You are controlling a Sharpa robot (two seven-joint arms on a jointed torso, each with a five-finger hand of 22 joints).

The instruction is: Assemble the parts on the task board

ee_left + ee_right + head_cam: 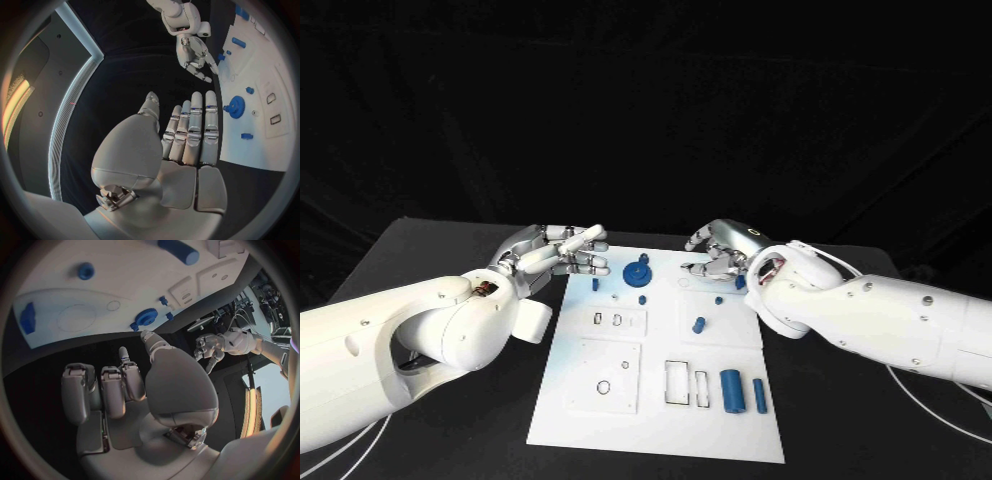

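Nearest on the white task board (589, 410) stand two blue cylinders (731, 381), a blue gear (640, 273) sits toward its far edge, and above that far edge the left hand (557, 256) hovers with fingers straight and empty while the right hand (721, 250) hovers curled, holding nothing.

– Where are you looking from?

– Your head view sits high and looks down on the black table (430, 250), with the white task board (661, 420) running up its middle. Each wrist view sits close behind its own hand: the left hand (187, 135) and the right hand (119, 390) loom large.

– What do they share?

– All three catch the board's far end with the blue gear (639, 274) (235, 106) (147, 316). Each wrist view also sees the opposite hand, farther off.
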